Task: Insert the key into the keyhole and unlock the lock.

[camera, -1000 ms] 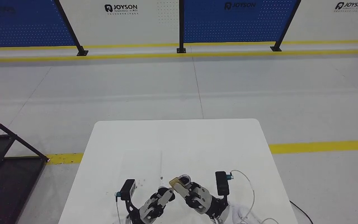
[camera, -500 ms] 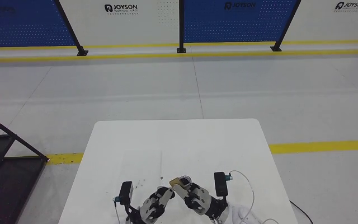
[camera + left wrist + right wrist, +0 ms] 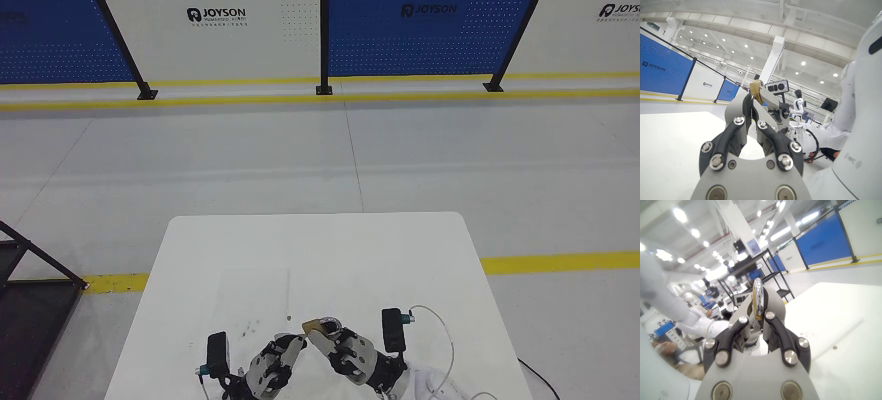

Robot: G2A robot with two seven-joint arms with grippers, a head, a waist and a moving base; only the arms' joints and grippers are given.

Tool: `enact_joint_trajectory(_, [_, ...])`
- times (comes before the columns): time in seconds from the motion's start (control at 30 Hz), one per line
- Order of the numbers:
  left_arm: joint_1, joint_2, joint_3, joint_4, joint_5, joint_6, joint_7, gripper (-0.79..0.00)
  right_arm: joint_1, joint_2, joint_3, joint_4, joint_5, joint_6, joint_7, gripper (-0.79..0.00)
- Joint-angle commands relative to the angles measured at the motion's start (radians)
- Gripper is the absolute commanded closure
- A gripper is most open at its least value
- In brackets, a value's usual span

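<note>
- Top view: the left gripper (image 3: pixel 290 343) and right gripper (image 3: pixel 322 333) meet tip to tip near the front edge of the white table (image 3: pixel 320 260). The brass lock (image 3: pixel 318 325) sits at the right gripper's tips. Behind are grey floor, yellow lines (image 3: pixel 300 100) and blue and white barriers (image 3: pixel 430 35).
- Left wrist view: the left gripper's (image 3: pixel 752 106) pads are pressed together on the key (image 3: pixel 752 97). Its small metal end touches the lock (image 3: pixel 755 89), which is held above the table (image 3: pixel 668 136).
- Right wrist view: the right gripper (image 3: pixel 758 308) is clamped on the lock (image 3: pixel 758 292), chrome shackle up and brass body between the fingers. Dark specks (image 3: pixel 834 347) dot the table (image 3: pixel 829 313).
</note>
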Motion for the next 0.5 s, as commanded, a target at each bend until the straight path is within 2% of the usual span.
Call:
enact_joint_trajectory(0.0, [-0.001, -0.002, 0.001, 0.006, 0.019, 0.018, 0.012, 0.000, 0.001, 0.001, -0.001, -0.001, 0.000, 0.004, 0.005, 0.000])
enact_joint_trajectory(0.27, [-0.006, -0.007, 0.007, 0.020, 0.081, 0.092, 0.038, 0.000, 0.004, 0.003, -0.008, -0.001, -0.004, 0.020, 0.025, 0.000])
enact_joint_trajectory(0.47, [-0.012, -0.013, 0.005, 0.028, 0.142, 0.206, 0.068, 0.000, 0.005, 0.005, -0.009, -0.002, 0.000, 0.023, 0.032, 0.000])
